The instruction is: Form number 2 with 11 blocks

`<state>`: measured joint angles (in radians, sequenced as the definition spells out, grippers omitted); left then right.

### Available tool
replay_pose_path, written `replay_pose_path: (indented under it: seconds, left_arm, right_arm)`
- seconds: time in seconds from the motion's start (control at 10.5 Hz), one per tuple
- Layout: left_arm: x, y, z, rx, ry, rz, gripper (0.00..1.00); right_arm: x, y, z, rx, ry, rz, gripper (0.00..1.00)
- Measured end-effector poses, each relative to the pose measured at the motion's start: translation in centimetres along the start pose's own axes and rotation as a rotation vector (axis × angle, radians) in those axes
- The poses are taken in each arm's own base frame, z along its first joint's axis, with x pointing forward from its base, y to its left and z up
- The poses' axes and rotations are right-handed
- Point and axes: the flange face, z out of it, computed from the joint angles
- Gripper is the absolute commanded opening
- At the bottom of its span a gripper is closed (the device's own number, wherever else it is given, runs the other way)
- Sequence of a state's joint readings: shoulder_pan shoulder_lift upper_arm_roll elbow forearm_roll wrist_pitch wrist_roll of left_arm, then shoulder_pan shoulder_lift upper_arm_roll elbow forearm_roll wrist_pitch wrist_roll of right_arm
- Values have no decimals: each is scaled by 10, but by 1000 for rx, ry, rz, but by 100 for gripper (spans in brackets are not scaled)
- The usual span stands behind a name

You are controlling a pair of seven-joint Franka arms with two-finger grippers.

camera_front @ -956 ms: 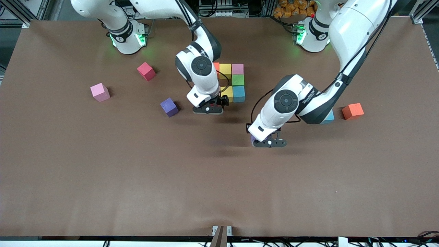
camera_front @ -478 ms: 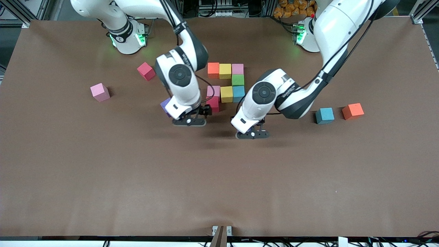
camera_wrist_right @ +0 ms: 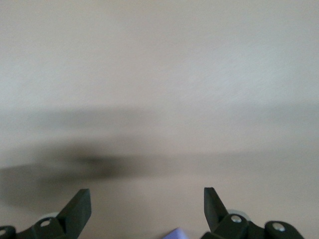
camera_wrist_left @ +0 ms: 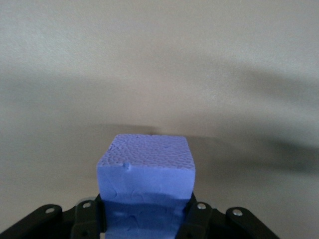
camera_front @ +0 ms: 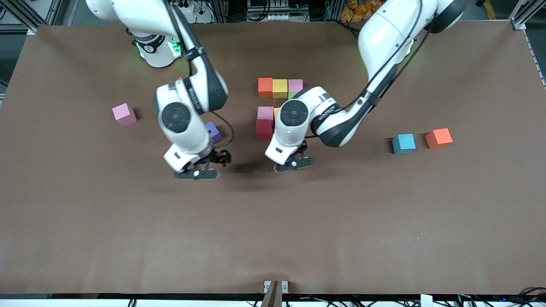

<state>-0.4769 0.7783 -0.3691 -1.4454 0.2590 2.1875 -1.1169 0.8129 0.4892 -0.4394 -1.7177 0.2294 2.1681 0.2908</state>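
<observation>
Item: your left tool (camera_front: 293, 164), pinching a purple block (camera_wrist_left: 145, 172), hangs just beside the red block (camera_front: 264, 129) ending the unfinished number 2 (camera_front: 279, 88); right tool (camera_front: 197, 172), spread empty, hangs over bare worktop (camera_front: 273, 238).

White rounded arms, black joint bands and round caps, black cables, green-lit bases, black hands with silver screws.

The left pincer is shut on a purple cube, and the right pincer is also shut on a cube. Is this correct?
Not quite. The left pincer is indeed shut on a purple cube, but the right pincer is open and holds nothing. The right wrist view shows its fingers spread apart with only the table and the corner of a purple block between them.
</observation>
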Motion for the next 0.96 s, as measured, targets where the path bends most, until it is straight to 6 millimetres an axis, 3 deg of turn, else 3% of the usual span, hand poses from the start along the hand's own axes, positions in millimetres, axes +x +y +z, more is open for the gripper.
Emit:
replay_pose_path:
  seconds: [0.19,0.57,0.86,0.96]
  left_arm:
    - [-8,15,5,4,-4,-5,27]
    - [-27,34,17,26,-16,23,27]
    - [-41,46,27,34,-9,48,27]
    - [-43,48,29,34,-8,51,27]
  right_arm:
    - [16,33,-3,2,7,3,100]
    - [33,66,-10,5,22,-4,100]
    - [49,121,-2,-3,12,-16,100]
    - [50,128,-1,-3,10,-23,100]
